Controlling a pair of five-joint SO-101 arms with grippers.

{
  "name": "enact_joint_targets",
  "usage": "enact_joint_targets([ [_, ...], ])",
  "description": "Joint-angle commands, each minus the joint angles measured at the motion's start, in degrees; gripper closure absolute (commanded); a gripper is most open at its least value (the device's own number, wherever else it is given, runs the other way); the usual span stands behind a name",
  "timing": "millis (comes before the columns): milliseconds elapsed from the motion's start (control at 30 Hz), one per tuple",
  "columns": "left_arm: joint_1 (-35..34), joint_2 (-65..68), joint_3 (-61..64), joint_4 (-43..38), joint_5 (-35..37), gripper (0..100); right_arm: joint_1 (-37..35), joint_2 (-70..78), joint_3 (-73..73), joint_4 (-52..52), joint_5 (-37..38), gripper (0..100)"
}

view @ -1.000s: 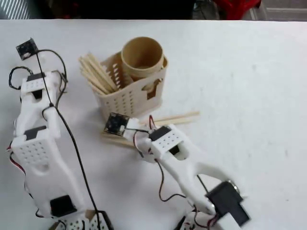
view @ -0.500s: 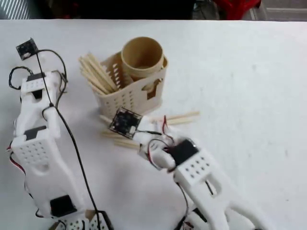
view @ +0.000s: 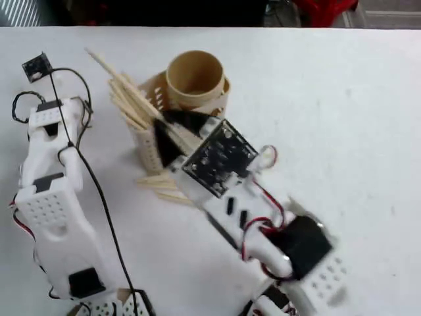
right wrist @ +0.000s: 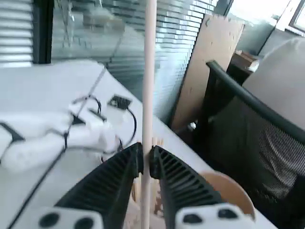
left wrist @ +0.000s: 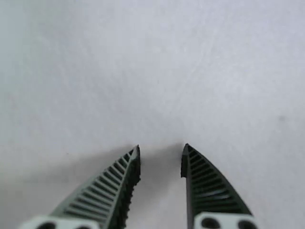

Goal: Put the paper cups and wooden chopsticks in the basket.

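A paper cup (view: 195,78) stands in the cream basket (view: 146,150), with a bundle of wooden chopsticks (view: 128,102) leaning in the basket beside it. My right gripper (view: 172,133) is raised just in front of the basket, shut on one chopstick (view: 108,68) that slants up past the bundle. In the right wrist view that chopstick (right wrist: 148,71) rises straight from the gripper (right wrist: 147,155), with the cup's rim (right wrist: 224,188) beyond. A few chopsticks (view: 158,185) lie on the table below the basket. My left gripper (left wrist: 160,152) is open over bare table.
The left arm (view: 49,197) stretches along the table's left side with its cable (view: 99,184) trailing beside it. The right arm's body (view: 263,224) covers the table in front of the basket. Bare white table (view: 342,118) lies to the right.
The right arm has risen from the table in front of the basket and swung toward it, now holding a chopstick up. The left arm has kept still.
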Motion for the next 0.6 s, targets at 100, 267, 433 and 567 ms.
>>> enact_joint_targets([
  [100, 0.1, -0.2, -2.4, 0.0, -0.6, 84, -1.6, 12.8, -3.7, -27.8, -1.3, 98.1],
  [267, 0.1, -0.2, -2.3, 0.0, -0.6, 84, 1.0, 22.8, -8.8, -32.0, 1.9, 98.1],
  [433, 0.1, -0.2, -2.4, 0.0, -0.6, 84, 2.8, 28.9, -10.1, -32.2, -3.3, 98.1],
  [567, 0.1, -0.2, -2.4, 0.0, -0.6, 84, 4.5, 30.0, -9.1, -32.2, -10.1, 98.1],
])
